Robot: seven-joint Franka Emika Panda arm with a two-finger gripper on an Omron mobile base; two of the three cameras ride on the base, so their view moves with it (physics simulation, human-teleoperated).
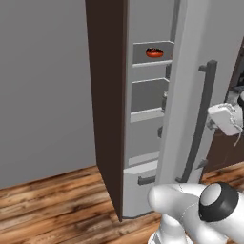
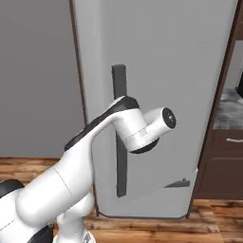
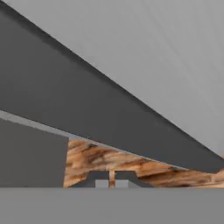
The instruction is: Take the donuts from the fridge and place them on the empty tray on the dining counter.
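The fridge point(image 1: 147, 119) door is standing partly open, its long handle point(image 1: 200, 124) running vertical right beside the gripper point(image 3: 111, 179), whose tips are sitting pinched together on nothing. The chocolate donut point(image 1: 154, 52) is waiting up on an inner shelf, well above and left of the hand.

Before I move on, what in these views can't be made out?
- White-iced donut: left base view shows one reddish donut on a fridge shelf; the door hides the shelves' right part.
- Fridge interior: in the right base view the door covers it.
- Gripper: in the hand view its tips are shut with nothing between them, beside the handle; whether they touch it is unclear.
- Tray, dining counter: out of frame.
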